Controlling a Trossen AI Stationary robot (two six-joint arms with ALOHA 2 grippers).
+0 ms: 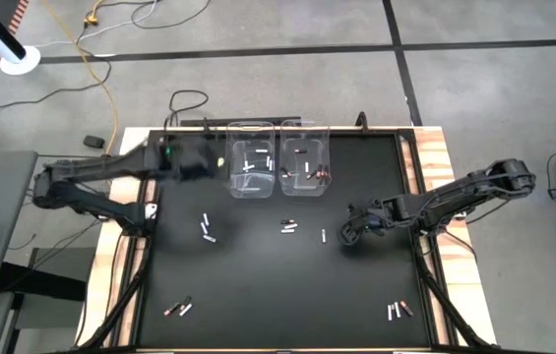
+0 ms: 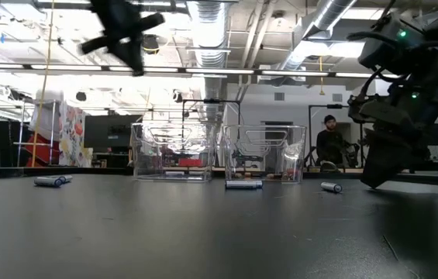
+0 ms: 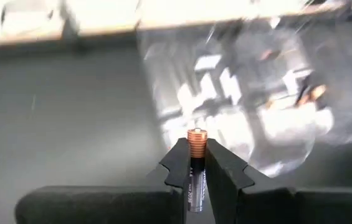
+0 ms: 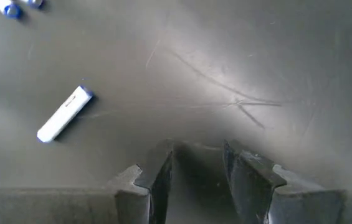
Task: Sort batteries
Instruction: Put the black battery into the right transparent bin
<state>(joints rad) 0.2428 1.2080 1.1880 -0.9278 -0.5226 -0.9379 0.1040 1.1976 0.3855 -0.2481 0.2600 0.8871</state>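
Your left gripper (image 3: pixel 195 171) clamps copper-capped cylindrical battery (image 3: pixel 195 163) – beside clear plastic bins (image 1: pixel 278 157), frame top centre. Your right gripper (image 4: pixel 197 171) gapes empty over matte black table (image 4: pixel 275 56), near white battery (image 4: pixel 65 114).

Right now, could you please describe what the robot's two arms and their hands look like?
Both arms are dark, slim and jointed. The left arm shows a small green light near its wrist; the right arm trails thin dark cabling. The left hand and right hand each have two black, blocky fingers with angled, stepped tips.

2 bins (image 1: pixel 278 157) side by side at the table's (image 1: pixel 258 285) back edge; batteries (image 1: pixel 207 228) scattered in front, some inside.
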